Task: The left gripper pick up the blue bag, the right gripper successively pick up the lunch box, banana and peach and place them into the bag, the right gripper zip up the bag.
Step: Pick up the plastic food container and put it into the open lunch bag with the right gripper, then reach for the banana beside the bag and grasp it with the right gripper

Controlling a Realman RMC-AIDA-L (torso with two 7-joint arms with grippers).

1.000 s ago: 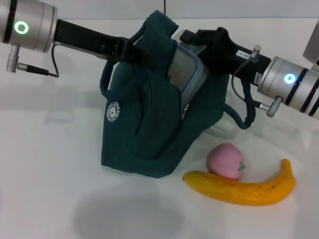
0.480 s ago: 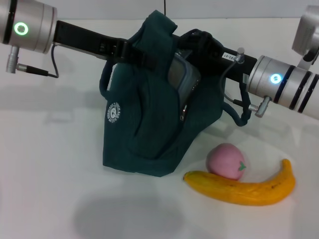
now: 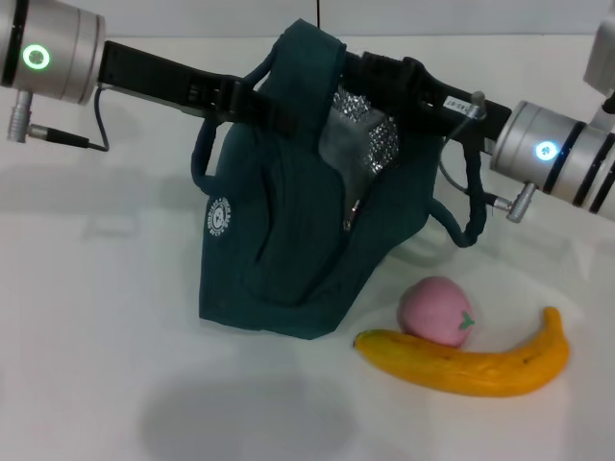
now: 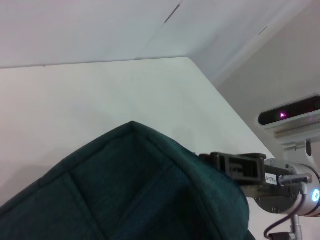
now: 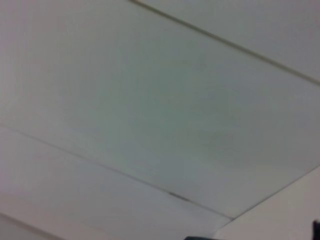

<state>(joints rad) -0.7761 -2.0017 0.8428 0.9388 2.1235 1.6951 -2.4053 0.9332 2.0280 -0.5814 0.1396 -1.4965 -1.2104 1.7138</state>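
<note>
The left pincer [image 3: 274, 110] pinches the top edge of the blue bag [image 3: 279, 240] and holds it up, so the mouth gapes and the shiny silver lining shows. The bag's bottom rests on the white desk [image 3: 96, 336]. The right pincer [image 3: 370, 72] is at the bag's mouth, and I cannot tell if it is spread or pressed together. The lunch box is in the bag. The peach [image 3: 437, 310] touches the banana [image 3: 471, 363] on the desk, just beside the bag, within reach for the next pick.

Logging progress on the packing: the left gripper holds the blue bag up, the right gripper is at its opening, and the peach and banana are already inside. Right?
Not quite. The head view shows the peach and banana on the table beside the blue bag, not inside. The rest holds.
</note>
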